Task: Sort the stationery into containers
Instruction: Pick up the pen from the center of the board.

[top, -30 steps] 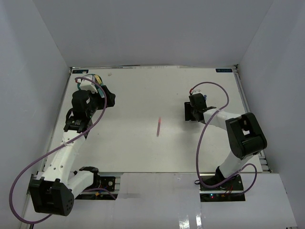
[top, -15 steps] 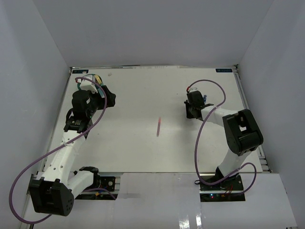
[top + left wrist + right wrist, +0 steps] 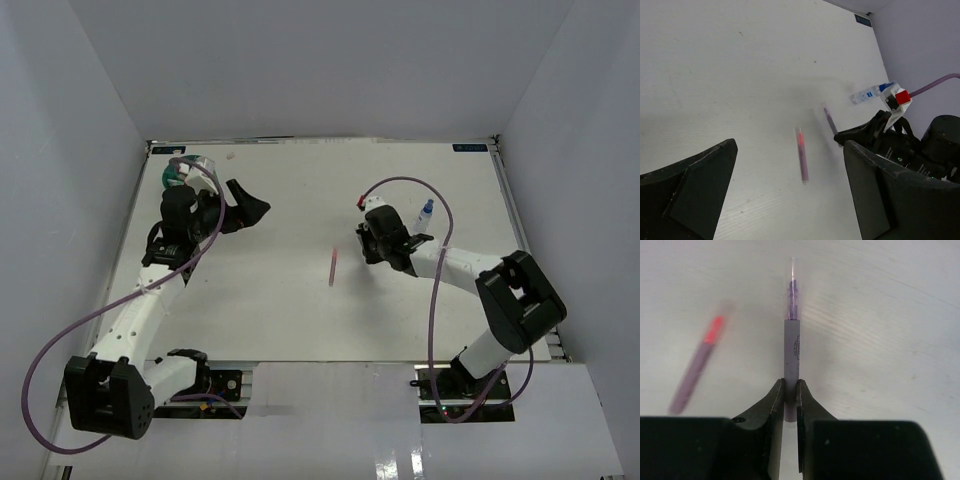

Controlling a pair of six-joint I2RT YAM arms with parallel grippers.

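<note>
Right wrist view, fingers: the right gripper (image 3: 790,386) was pinched narrow on a grey marker (image 3: 791,347), clamping its near end.
Ahead of those fingers: the grey marker ran straight out, with its purple cap at the far tip. Whether the tip touched the table (image 3: 880,315) could not be told.
Left of those fingers: a loose marker (image 3: 696,365) with a pink-red band lay on the table, a little ahead, blurred and apart from the grey marker.
Left wrist view, fingers: the left gripper (image 3: 789,145) stood wide, with nothing between its dark fingers (image 3: 695,195).
Beyond those fingers: the loose marker lay just ahead of the gap. Farther right was the right gripper with its marker, and past that a small blue-capped bottle (image 3: 867,94).
Top view, container: a teal organizer (image 3: 172,176) sat near the far left corner, behind the left gripper's wrist and well apart from both markers.
</note>
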